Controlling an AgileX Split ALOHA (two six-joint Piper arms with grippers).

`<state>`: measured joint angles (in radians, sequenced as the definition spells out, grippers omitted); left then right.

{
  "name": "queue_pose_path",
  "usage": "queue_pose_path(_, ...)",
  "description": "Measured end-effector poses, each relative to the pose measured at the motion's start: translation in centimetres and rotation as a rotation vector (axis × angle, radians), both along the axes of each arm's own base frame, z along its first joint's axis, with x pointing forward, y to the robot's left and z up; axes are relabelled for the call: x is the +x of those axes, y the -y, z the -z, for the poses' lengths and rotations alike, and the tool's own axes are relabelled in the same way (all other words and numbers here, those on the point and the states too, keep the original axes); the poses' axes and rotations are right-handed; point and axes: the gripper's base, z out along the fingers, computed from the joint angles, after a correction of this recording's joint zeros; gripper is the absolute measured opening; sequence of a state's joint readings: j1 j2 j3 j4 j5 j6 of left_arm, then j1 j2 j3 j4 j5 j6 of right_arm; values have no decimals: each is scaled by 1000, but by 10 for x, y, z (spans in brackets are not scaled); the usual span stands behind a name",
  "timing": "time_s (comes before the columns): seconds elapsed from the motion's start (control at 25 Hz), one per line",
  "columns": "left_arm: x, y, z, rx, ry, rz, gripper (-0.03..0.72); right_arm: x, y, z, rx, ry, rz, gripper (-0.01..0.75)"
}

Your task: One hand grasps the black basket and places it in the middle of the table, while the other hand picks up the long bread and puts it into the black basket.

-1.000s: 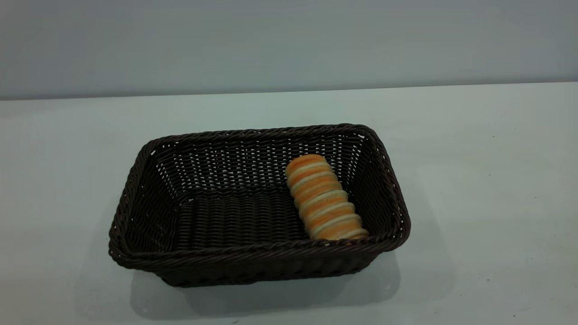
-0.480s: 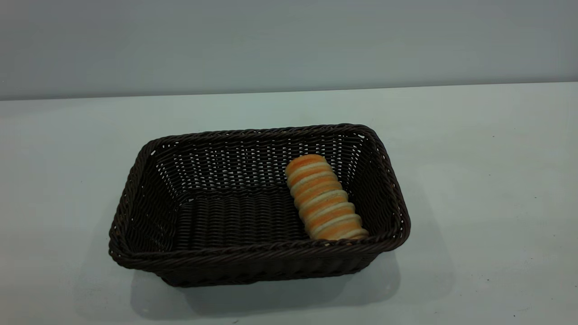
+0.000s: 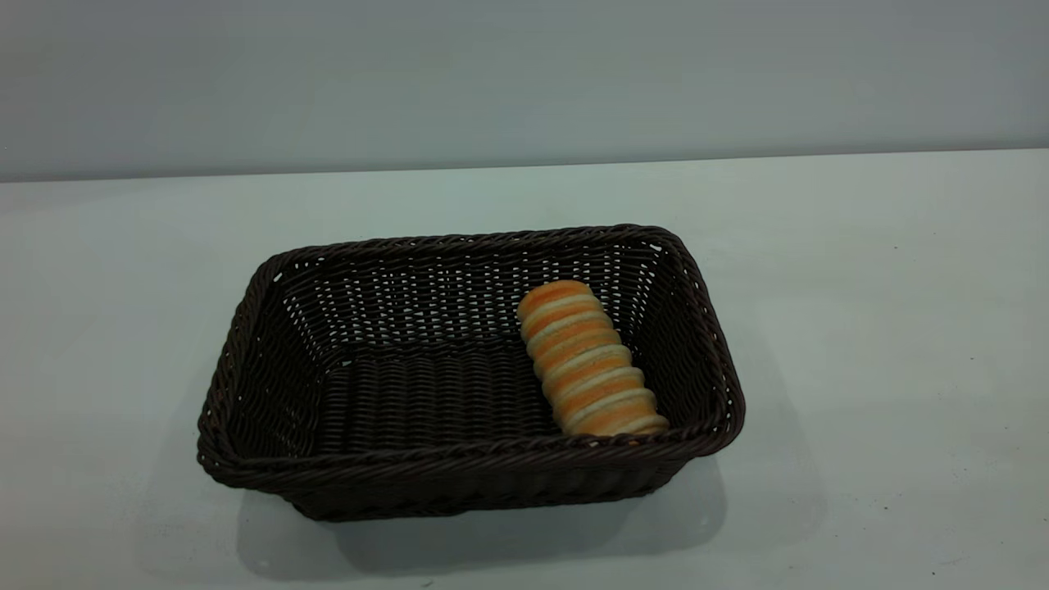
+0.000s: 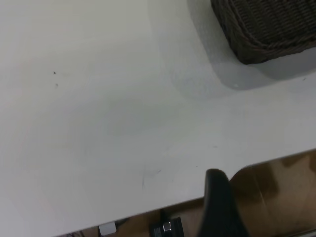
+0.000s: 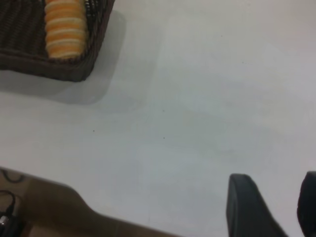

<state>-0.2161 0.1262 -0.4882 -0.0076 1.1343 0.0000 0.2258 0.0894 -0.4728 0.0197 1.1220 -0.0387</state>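
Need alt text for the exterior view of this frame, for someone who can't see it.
A long bread with orange and cream ridges lies inside a black basket, toward the basket's right end, leaning against its far wall. The basket sits on a white table near the middle of the view, and no robot arm or gripper is in this view.

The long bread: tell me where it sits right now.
In the exterior view the long bread lies inside the black basket, on the floor beside its right-hand wall, one end against the near rim; the basket stands on the table.
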Motion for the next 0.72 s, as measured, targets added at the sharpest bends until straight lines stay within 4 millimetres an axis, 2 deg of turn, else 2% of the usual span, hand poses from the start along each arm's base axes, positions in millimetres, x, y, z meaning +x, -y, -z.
queue_pose_path(0.48, -2, 0, 0, -3, 12, -8, 541, 0, 0, 0, -1, 0, 10, 238)
queue_pose_path(0.72, -17, -2, 1, -20, 126, -120, 541, 0, 1, 0, -1, 0, 133, 238)
